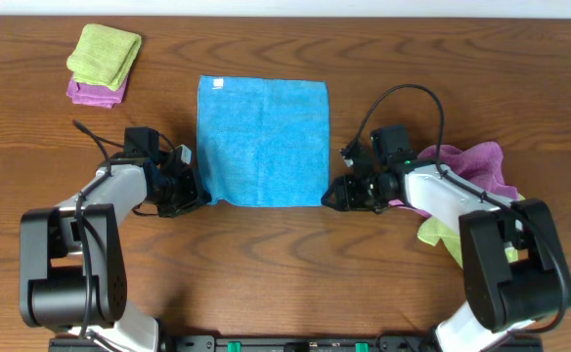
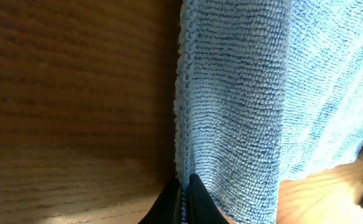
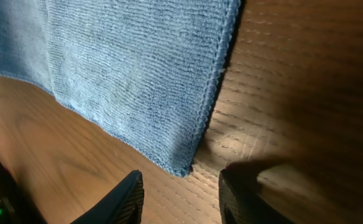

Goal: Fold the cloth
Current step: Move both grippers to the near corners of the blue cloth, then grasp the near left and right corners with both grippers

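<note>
Right gripper (image 3: pixel 183 178): jaws wide apart, low over the table (image 1: pixel 266 264). The near-right corner of the cloth (image 1: pixel 263 137) sits in the gap between the fingers, with bare wood on either side. Nothing is held.

Left gripper (image 2: pixel 184 186): fingers drawn narrow at the near-left corner. The hem runs straight down into them, so it looks pinched. The contact sits at the very bottom of the wrist view, so the grip is probable, not certain.

Near edge of cloth: flat on the wood between the two grippers and roughly straight in the overhead view.

Cloth body: sky-blue, spread as a single open square at the table's centre. No layer lies doubled over another. The left wrist view shows a darker band along the left hem, possibly a slight lift or only shadow.

Far edge: white tag (image 1: pixel 217 83) at the far-left corner, lying flat.

Bystanders: a purple and lime heap (image 1: pixel 476 161) lies beside and under the right arm, apart from the blue one. A lime-green cloth (image 1: pixel 105 54) is stacked on a purple cloth (image 1: pixel 95 93) at the far left, well apart.

Progress: early. Done: cloth laid out, both arms at the near corners. Left: secure the right corner, raise both, carry the near edge to the far edge and release. No fold made yet.
</note>
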Controlling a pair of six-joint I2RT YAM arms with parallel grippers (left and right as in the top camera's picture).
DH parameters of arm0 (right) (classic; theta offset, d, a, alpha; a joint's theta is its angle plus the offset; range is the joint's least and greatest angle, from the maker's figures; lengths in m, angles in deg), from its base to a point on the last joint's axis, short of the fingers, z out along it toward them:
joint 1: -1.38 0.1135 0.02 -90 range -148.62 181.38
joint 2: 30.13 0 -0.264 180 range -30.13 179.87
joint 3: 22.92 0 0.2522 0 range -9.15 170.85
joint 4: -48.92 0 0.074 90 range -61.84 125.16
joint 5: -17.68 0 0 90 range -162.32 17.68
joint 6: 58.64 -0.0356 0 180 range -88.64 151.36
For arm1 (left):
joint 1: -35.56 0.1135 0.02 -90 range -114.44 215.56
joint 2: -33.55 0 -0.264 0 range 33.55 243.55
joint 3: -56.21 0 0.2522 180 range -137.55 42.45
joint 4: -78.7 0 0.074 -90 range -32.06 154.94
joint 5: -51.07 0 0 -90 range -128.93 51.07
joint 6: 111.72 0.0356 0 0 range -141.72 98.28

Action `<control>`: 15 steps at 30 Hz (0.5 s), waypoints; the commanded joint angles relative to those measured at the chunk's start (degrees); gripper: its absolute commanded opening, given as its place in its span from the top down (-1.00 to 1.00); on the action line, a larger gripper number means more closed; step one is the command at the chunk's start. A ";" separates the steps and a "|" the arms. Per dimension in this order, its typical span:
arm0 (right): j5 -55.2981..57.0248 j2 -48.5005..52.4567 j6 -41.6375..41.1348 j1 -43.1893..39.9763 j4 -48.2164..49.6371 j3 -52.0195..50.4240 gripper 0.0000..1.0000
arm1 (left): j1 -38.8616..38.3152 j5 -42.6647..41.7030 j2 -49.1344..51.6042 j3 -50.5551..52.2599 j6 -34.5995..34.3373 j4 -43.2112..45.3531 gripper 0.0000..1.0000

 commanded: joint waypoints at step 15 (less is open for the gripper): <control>12.57 3.19 -5.60 2.82 3.43 -0.74 0.22 | -0.09 -5.38 1.42 0.76 -1.31 -0.66 0.89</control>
